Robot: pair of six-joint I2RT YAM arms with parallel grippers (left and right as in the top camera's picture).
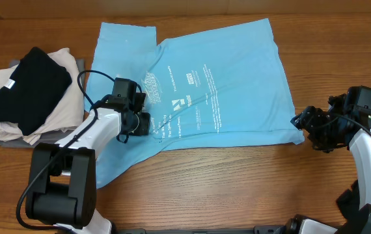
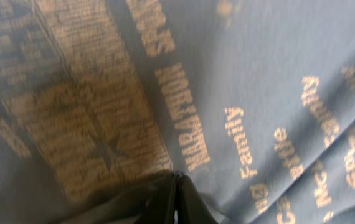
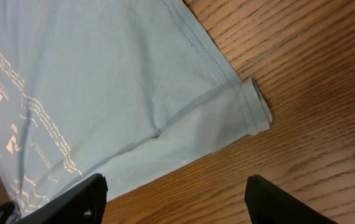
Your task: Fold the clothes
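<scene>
Your left gripper (image 1: 145, 123), pinched shut on the T-shirt (image 1: 237, 71), has its loose corner at three o'clock, beside your spread right gripper (image 1: 301, 122).

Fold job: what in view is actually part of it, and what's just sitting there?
Job:
- blue T-shirt, spread flat
- folded pile of black and beige clothes at left
- left gripper, shut on the T-shirt's print
- right gripper, open by a hem corner

Just there:
- wooden table
- black cable off the left arm
</scene>
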